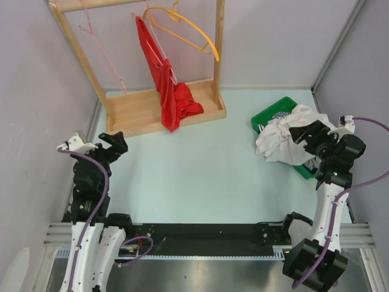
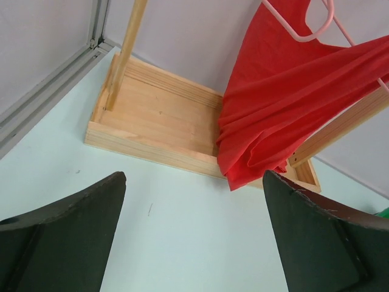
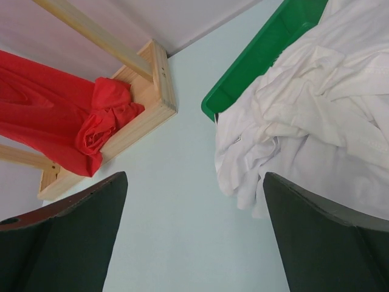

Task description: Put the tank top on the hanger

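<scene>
The move ahead turns on the task's two things lying at opposite sides of the table point(image 1: 200, 176), each close to a different arm. The right hand point(image 1: 302, 137) hangs released, its fingers spread with nothing between them, right at the heap of white clothes point(image 1: 278, 139) that spills over the near edge of the green bin point(image 1: 266, 115). In the right wrist view the heap fills the space just ahead and to the right of that hand, while bare table lies straight in front. The tank top is most likely somewhere in or on this heap, but I cannot tell it apart from the other pale cloth, and no narrow straps show. The hanger point(image 1: 106, 58) hangs empty at the left end of the wooden rack point(image 1: 158, 111), at the far left of the table. It is seen nearly edge-on from above, its long side sloping down towards the rack's base. The left hand point(image 1: 118, 143), also released and empty, sits just in front of that end of the rack and is by far the nearer to the hanger. The red garment point(image 1: 168, 91) and the orange-yellow hanger point(image 1: 194, 33) hang further right on the same bar. By my judgement, the right arm should draw out the top and carry it leftwards across the table.
</scene>
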{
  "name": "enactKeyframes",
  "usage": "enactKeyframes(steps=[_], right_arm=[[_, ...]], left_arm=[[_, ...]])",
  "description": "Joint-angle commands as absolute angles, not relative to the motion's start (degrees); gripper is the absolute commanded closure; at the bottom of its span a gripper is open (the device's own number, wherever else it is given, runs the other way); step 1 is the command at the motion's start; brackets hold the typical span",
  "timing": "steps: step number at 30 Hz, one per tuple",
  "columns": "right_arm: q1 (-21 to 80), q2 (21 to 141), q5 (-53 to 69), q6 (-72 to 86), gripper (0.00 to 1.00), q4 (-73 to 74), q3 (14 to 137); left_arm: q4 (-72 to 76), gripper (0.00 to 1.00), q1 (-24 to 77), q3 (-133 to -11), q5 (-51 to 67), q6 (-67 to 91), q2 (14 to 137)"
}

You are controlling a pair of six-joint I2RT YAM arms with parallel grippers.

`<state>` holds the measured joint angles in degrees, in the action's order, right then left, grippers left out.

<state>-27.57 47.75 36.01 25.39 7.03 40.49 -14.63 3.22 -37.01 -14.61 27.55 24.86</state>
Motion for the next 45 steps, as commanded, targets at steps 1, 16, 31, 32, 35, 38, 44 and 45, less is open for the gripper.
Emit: enactKeyframes(steps=[1, 16, 31, 32, 35, 38, 44, 45], right_arm=[[-26.8, 48.0, 36.3, 23.3, 0.00, 7.6, 42.3], [-1.3, 60.9, 15.9, 13.7, 0.00, 21.2, 61.5], [-2.9, 84.6, -17.6, 7.8, 0.00, 42.3, 86.0], [-3.2, 85.3, -18.9, 7.5, 0.00, 42.4, 86.1], [-4.8, 88.3, -21.2, 7.5, 0.00, 42.1, 85.8], [-4.9, 91.7, -22.7, 8.3, 0.00, 41.5, 85.4], [-4.5, 96.2, -24.9, 9.1, 0.17, 40.1, 85.5], [-4.7, 96.2, -23.8, 9.2, 0.25, 39.8, 85.7]], left_arm=[[-17.5, 0.01, 3.3, -43.7, -13.4, 24.2, 25.9], [-16.9, 0.01, 3.3, -53.1, 5.2, 9.4, 36.7], [-13.7, 0.01, 3.3, -45.3, 1.9, 7.0, 34.7], [-14.0, 0.00, 3.3, -45.2, 1.3, 7.0, 34.7], [-14.2, 0.01, 3.3, -45.0, 1.1, 6.9, 34.8], [-14.2, 0.01, 3.3, -44.9, 0.8, 6.8, 34.8], [-14.3, 0.00, 3.3, -44.7, 0.4, 6.8, 34.5], [-14.2, 0.01, 3.3, -44.6, 0.3, 6.8, 34.5]])
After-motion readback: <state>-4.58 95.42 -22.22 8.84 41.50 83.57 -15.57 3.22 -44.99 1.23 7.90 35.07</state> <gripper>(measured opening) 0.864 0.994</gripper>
